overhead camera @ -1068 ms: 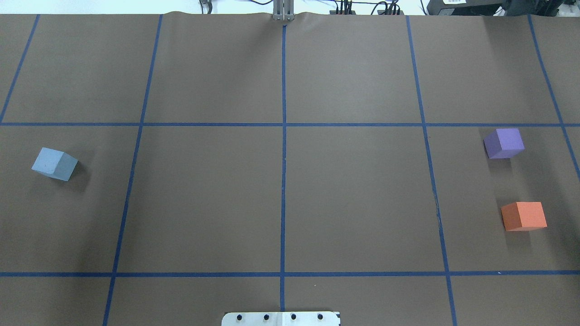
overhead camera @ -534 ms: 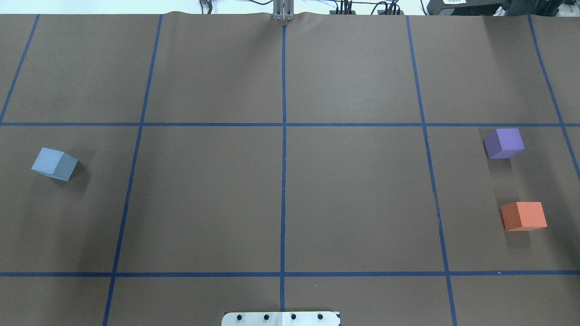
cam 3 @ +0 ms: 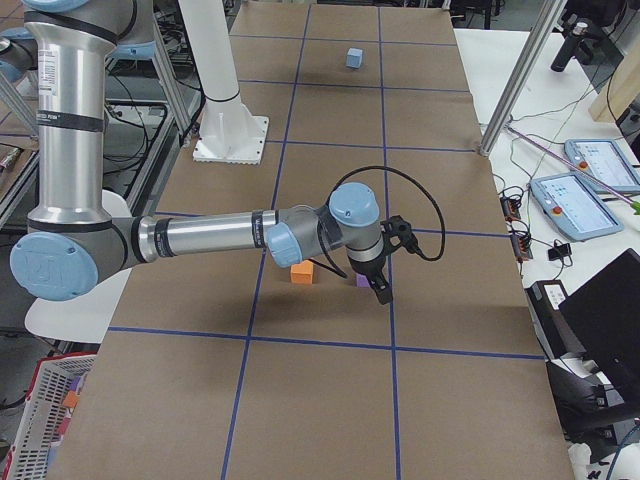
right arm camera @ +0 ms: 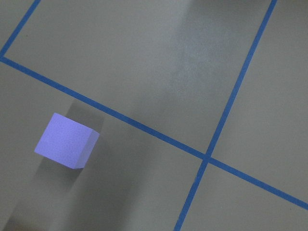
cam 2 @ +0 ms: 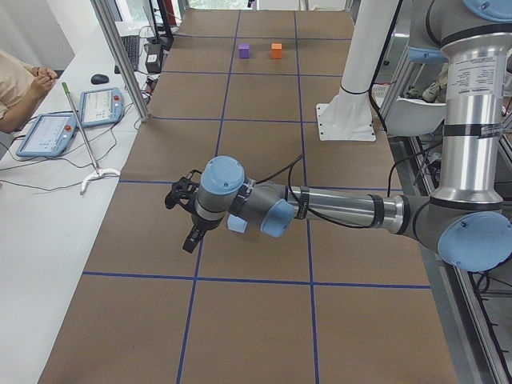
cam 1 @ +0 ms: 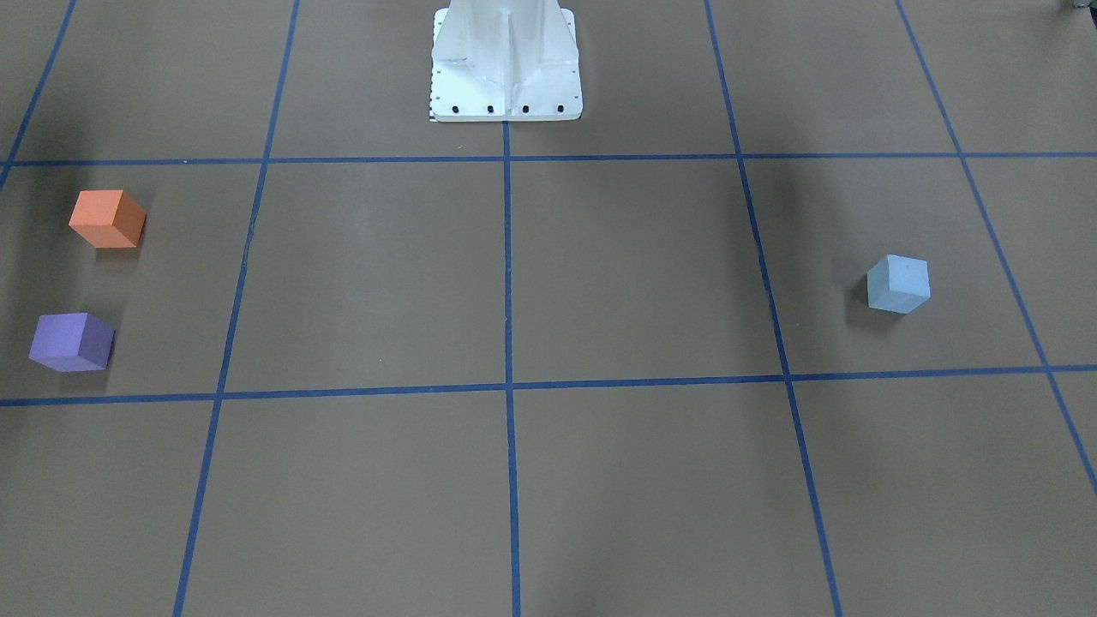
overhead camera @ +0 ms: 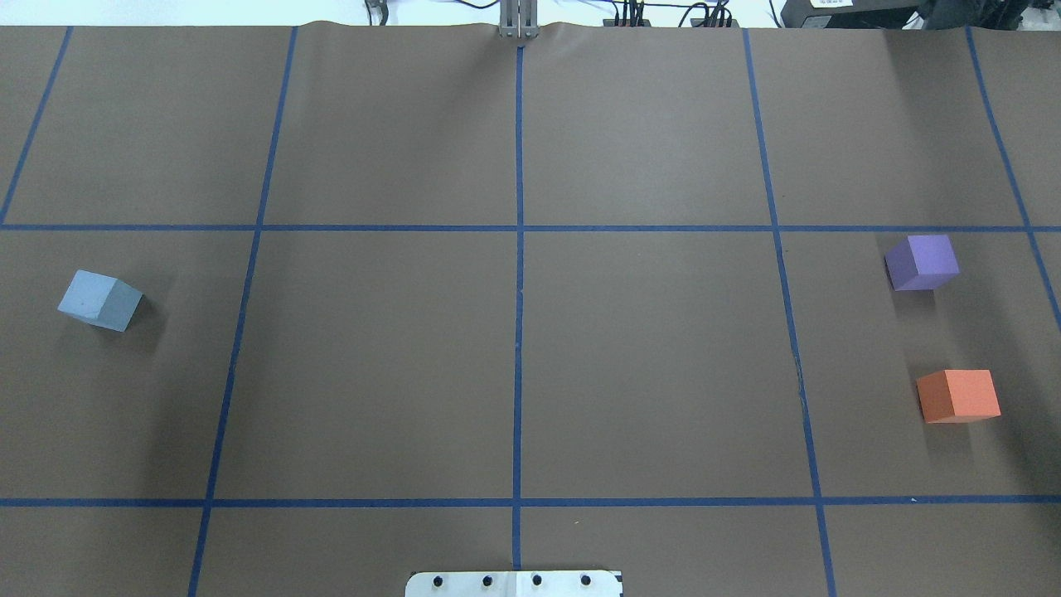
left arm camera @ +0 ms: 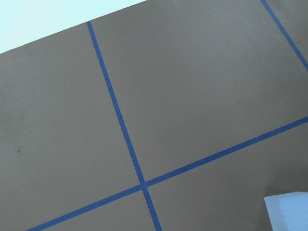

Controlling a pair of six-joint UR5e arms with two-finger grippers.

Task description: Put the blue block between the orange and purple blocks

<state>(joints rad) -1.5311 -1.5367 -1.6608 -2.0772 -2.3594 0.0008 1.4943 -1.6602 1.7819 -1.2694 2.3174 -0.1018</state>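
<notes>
Evidently, the left gripper point(cam 2: 184, 218), wide open, is held near the blue block point(overhead camera: 99, 300). The right gripper point(cam 3: 392, 260), likewise wide open, is held near the purple block point(overhead camera: 922, 262) and orange block point(overhead camera: 958, 396). All three blocks are found unmoved since earlier.
</notes>
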